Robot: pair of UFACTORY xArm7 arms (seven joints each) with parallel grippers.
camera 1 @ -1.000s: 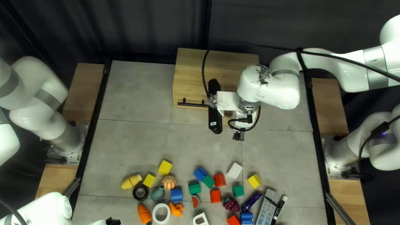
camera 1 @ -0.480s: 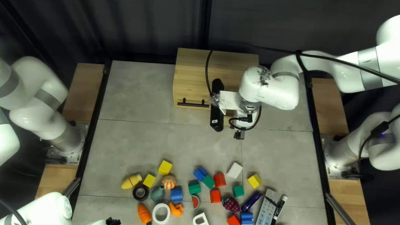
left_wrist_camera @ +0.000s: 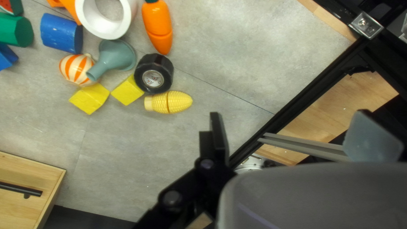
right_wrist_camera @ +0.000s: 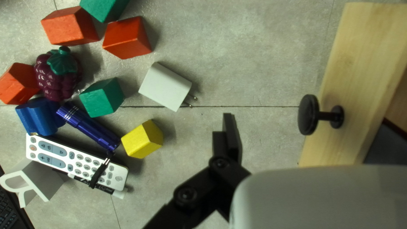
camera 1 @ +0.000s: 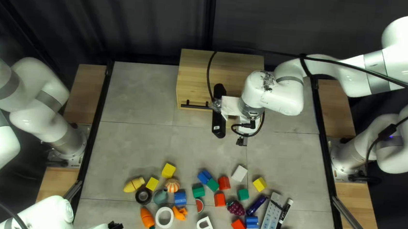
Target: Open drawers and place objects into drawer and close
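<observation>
Wooden, pale drawer cabinet (camera 1: pixel 220 66) stands at the counter's (camera 1: pixel 136 98) far centre; its interiors are hidden. Step in hand, judged: opening a drawer. Right gripper (camera 1: pixel 241 141), jaws wide and empty, hangs just near of the front, clear of the black round knob (right_wrist_camera: pixel 307 114). Next move: bracket the knob, close, pull nearward. Left gripper (camera 1: pixel 115 226), jaws wide, hangs near-left. Coloured toy blocks (camera 1: pixel 198 191) lie loose along the near edge

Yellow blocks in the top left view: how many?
3. One yellow block beside the corn, one just beyond it, one right of the white charger; others may be hidden.
</observation>
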